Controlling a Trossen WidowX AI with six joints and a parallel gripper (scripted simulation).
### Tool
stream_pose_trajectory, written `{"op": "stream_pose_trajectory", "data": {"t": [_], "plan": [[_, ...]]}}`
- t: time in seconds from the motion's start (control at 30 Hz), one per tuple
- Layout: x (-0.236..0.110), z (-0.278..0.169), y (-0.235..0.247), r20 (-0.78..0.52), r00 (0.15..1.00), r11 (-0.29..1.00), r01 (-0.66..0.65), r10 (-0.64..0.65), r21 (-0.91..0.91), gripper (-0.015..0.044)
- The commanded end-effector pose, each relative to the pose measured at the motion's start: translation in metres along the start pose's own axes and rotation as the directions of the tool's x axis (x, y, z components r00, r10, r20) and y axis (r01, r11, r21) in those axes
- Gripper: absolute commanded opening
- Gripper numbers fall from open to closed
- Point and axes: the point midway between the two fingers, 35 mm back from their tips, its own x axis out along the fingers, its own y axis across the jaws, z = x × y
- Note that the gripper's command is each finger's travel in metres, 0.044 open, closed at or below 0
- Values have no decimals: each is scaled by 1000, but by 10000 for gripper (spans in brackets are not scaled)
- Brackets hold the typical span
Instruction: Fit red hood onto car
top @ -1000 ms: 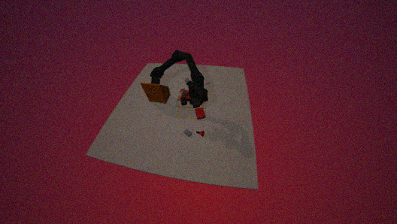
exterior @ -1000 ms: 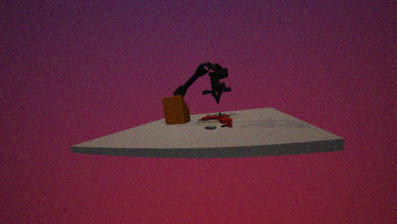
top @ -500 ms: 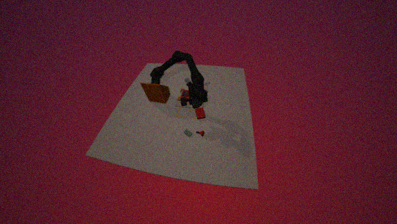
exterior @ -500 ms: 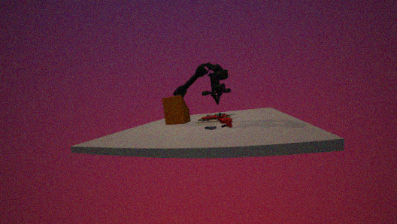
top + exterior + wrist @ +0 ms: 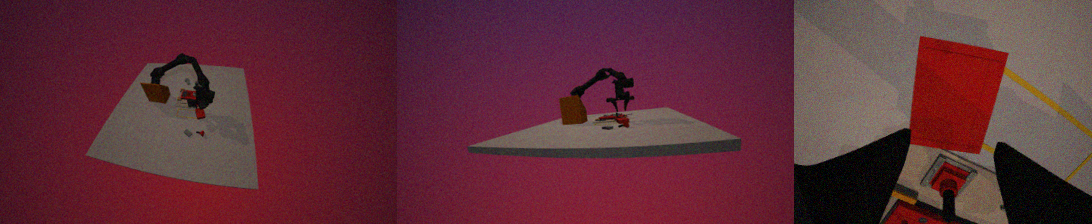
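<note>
The red hood [image 5: 200, 113] [image 5: 623, 121] [image 5: 956, 92] lies flat on the table [image 5: 150, 150] [image 5: 668, 131], by a yellow outline [image 5: 1042, 100]. My gripper [image 5: 201, 102] [image 5: 619, 107] [image 5: 952, 141] hangs above the near edge of the hood, between hood and chassis. Its fingers are spread apart and hold nothing. The pegs and the corner holes are too small to make out.
An orange box [image 5: 155, 92] [image 5: 573, 110] stands at the arm's base, left of the car. A small grey block [image 5: 188, 132] [image 5: 607, 128] and a small red piece [image 5: 201, 132] lie nearer the front. Another grey piece [image 5: 187, 80] lies behind the car.
</note>
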Motion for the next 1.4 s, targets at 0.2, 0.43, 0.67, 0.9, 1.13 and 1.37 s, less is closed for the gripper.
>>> {"op": "stream_pose_trajectory", "data": {"t": [0.2,0.43,0.67,0.9,1.13,1.37], "plan": [[-4,7,0,10,1000,1000,-21,20,19,440],[1,8,0,10,1000,1000,-21,21,19,440],[7,8,0,10,1000,1000,-21,21,19,440],[13,8,0,10,1000,1000,-21,21,19,440],[19,9,0,10,1000,1000,-21,21,20,440],[25,9,0,9,1000,1000,-21,21,20,440]]}}
